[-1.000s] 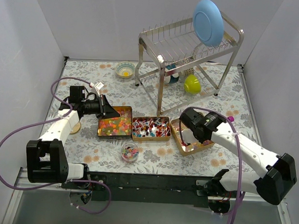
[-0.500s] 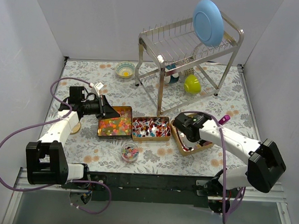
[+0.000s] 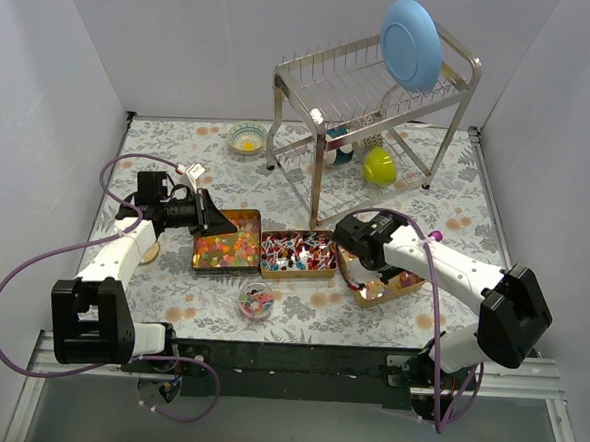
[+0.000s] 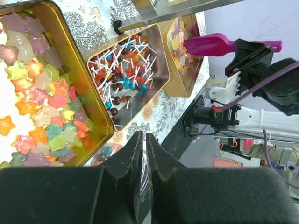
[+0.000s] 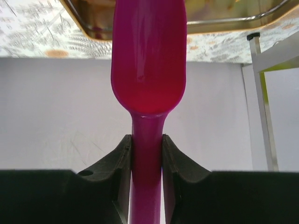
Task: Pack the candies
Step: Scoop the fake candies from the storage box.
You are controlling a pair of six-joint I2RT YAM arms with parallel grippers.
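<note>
The right gripper (image 5: 146, 148) pinches the magenta scoop (image 5: 148, 60) by its handle, likely for scooping. The left gripper (image 4: 144, 151), fingers pressed together and empty, waits near the star gummies (image 4: 44, 93).

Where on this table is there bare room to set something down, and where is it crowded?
Bare cloth lies back-left, between the small bowl and the left arm, and back-right, between the dish rack and the right arm. Crowded: the row of three tins mid-table, with the candy cup just in front.
</note>
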